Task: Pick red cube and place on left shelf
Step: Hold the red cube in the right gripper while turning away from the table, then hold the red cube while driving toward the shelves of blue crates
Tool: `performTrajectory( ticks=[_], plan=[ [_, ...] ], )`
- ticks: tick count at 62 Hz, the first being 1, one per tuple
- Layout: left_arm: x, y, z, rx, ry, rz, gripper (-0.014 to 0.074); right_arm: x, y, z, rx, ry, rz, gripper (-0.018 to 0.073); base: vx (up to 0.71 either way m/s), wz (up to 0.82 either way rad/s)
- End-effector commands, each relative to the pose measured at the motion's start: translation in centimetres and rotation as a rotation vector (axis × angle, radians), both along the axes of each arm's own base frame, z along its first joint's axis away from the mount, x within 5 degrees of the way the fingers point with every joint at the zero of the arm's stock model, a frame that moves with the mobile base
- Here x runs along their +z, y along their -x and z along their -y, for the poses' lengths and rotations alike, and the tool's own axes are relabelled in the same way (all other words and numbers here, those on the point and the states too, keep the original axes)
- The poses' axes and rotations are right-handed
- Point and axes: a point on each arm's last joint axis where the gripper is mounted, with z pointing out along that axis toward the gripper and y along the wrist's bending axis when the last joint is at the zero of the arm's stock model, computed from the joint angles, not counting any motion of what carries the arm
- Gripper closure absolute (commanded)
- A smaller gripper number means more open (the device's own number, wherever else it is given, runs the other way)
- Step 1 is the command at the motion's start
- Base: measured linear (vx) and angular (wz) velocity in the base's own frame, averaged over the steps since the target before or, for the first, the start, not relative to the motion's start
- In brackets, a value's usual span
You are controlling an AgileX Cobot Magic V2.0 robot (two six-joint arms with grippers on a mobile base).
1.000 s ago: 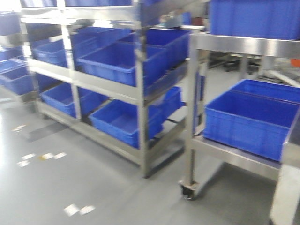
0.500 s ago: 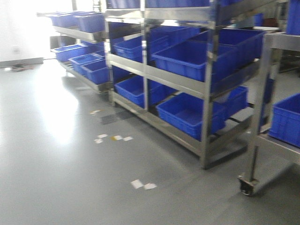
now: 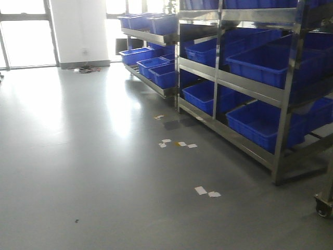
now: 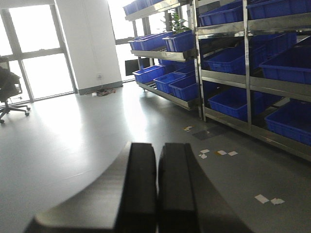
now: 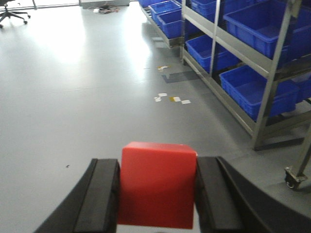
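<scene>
The red cube [image 5: 158, 183] sits between the two black fingers of my right gripper [image 5: 158, 194], which is shut on it and holds it above the grey floor. My left gripper [image 4: 156, 189] is shut and empty, its two black fingers pressed together. Neither gripper shows in the front view. Steel shelf racks [image 3: 250, 86] with blue bins stand along the right side in the front view, and also show in the left wrist view [image 4: 248, 73] and the right wrist view [image 5: 243, 53]. I cannot tell which rack is the left shelf.
A second low rack [image 3: 151, 52] of blue bins stands farther back by the windows. White paper scraps [image 3: 207, 192] lie on the floor. A caster wheel [image 3: 322, 207] of another cart is at the far right. An office chair [image 4: 9, 94] stands far left.
The front view has swung to the left: the racks have slid to the right of the picture and open grey floor and the windows have come into view.
</scene>
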Motion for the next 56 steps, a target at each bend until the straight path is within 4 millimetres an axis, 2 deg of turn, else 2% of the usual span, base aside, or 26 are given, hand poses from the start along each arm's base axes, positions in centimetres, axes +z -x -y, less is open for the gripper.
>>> performTrajectory(
  ticks=[1,56],
  plan=[
    [-0.04,-0.11,-0.01,0.001,0.013,0.052,0.0491,1.83,-0.1,0.03,-0.003,-0.009,0.12,0.0489,-0.27,0.24],
    [-0.04,-0.11,-0.01,0.001,0.013,0.052,0.0491,1.83,-0.1,0.03,-0.003,-0.009,0.12,0.0489,-0.2,0.36]
  ],
)
